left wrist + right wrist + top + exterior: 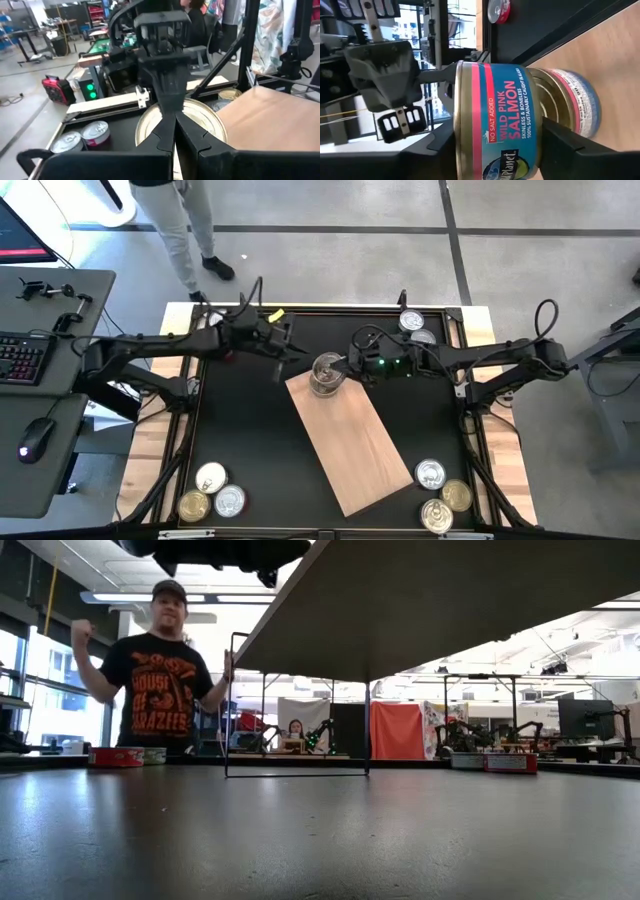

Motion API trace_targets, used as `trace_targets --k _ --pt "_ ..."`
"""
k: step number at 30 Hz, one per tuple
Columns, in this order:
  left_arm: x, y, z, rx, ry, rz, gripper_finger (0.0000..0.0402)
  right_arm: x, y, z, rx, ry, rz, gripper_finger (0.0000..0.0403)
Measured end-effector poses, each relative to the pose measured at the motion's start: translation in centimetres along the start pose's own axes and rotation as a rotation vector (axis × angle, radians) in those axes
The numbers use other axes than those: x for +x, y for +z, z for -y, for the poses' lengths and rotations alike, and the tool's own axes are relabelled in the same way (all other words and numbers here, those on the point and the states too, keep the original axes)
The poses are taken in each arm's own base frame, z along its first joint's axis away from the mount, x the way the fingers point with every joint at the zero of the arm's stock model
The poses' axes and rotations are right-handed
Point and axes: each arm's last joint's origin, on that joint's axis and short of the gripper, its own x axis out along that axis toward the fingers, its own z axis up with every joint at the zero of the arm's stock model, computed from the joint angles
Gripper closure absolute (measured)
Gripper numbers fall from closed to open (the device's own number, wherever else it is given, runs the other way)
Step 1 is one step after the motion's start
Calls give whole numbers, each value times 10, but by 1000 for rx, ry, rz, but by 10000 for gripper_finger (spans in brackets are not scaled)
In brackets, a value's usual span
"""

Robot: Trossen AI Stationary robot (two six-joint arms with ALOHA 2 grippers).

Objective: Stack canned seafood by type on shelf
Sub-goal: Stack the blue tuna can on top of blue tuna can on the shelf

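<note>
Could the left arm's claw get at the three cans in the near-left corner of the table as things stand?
Probably yes. The left claw is shut and empty near the board's far end, and the three cans sit on bare table with nothing between; reach itself is unconfirmed.

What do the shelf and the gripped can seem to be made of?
Shelf: probably wood, matte light brown, with visible grain.
Can: probably metal, going by its shiny gold rims, wrapped in a glossy printed label, probably paper. The right gripper holds it; the left gripper is alongside.

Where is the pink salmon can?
In the high view, the salmon can is in the right gripper, above another tin at the shelf's far end.
</note>
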Motion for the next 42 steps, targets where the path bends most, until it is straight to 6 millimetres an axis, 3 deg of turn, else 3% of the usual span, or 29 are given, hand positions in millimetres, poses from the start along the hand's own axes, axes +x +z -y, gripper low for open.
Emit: trace_targets --k 10,20,42 --pt "8 -2 7 -25 -31 0 401 18 -2 7 1 -8 -16 186" --pt "8 -3 7 -74 -32 -14 401 16 -4 3 26 12 -74 184" --pt "7 -8 8 -105 -38 -58 401 16 -6 4 2 -5 -33 183"
